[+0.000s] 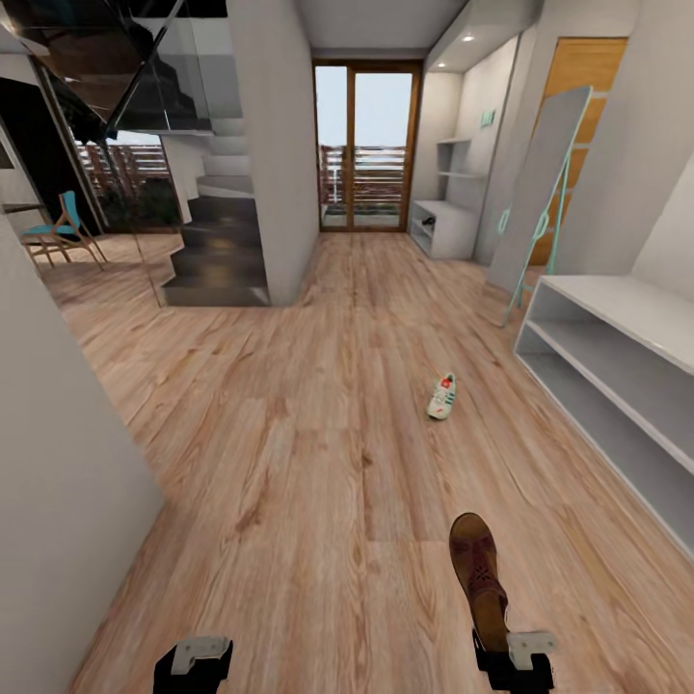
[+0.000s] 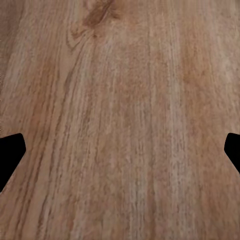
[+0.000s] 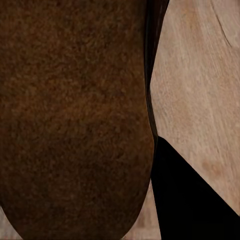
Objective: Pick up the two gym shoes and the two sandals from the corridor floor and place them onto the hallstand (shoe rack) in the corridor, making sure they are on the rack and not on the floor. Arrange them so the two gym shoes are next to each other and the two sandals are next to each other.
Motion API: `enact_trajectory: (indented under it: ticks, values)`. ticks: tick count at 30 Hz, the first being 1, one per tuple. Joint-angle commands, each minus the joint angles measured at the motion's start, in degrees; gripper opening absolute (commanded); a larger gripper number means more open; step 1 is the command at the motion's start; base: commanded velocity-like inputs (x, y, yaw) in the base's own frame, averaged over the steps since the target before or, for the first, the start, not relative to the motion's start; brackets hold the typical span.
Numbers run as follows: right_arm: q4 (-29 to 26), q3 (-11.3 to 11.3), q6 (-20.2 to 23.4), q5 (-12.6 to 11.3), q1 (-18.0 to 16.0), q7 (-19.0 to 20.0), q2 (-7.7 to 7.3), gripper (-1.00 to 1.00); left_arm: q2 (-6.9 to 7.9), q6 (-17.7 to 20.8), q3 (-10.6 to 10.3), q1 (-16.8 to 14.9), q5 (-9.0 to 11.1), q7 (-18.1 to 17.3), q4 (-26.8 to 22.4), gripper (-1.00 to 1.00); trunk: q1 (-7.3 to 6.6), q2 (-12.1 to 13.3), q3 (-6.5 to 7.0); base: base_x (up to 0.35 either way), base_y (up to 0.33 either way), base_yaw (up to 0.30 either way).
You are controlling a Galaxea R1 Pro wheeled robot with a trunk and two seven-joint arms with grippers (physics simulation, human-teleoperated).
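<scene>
One dark brown sandal [image 1: 479,567] sticks out forward from my right gripper [image 1: 503,657], which is shut on its rear end above the corridor floor [image 1: 289,463]. In the right wrist view the sandal [image 3: 75,115] is very close, with one black finger [image 3: 190,200] pressed beside it. A white gym shoe [image 1: 441,396] with green stripes lies on the floor ahead, short of the hallstand [image 1: 617,318] on the right. My left gripper [image 1: 193,665] hangs low on the left, open, its fingertips [image 2: 10,155] wide apart over bare planks.
A tall mirror [image 1: 540,193] leans against the right wall just beyond the hallstand. A grey wall [image 1: 67,482] juts in at the left. Stairs [image 1: 217,251] and a glass door [image 1: 366,145] lie farther down the corridor, with another white shelf unit [image 1: 445,226] near the door.
</scene>
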Motion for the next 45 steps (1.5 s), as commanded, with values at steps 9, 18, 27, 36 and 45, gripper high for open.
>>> enact_trajectory:
  ticks: [9,18,27,36,45]
  values:
    - [0.04,-0.15,-0.14,0.36,-0.04,-0.28,0.06,-1.00,-0.04,-0.21,0.47,-0.05,-0.40,-0.41,0.04,1.00,0.02,-0.02,-0.05,0.324,0.125,0.000]
    - [-0.01,-0.15,-0.14,0.31,-0.04,-0.28,0.07,-1.00,-0.04,-0.21,0.47,-0.05,-0.40,-0.50,0.04,1.00,0.02,-0.02,-0.05,0.327,0.088,0.000]
    - [-0.04,-0.15,-0.14,0.27,-0.04,-0.28,0.08,-1.00,-0.04,-0.21,0.43,-0.05,-0.40,-0.51,0.04,1.00,0.02,-0.02,-0.05,0.334,0.015,0.000]
    - [-0.05,-0.15,-0.14,0.27,-0.04,-0.33,0.08,-1.00,-0.04,-0.21,0.41,-0.05,-0.40,-0.49,0.04,1.00,0.02,-0.02,-0.05,0.336,0.001,0.000]
    - [-0.05,-0.15,-0.14,0.27,-0.04,-0.36,0.08,-1.00,-0.04,-0.21,0.40,-0.05,-0.40,-0.47,0.04,1.00,0.02,-0.02,-0.05,0.337,0.000,0.000]
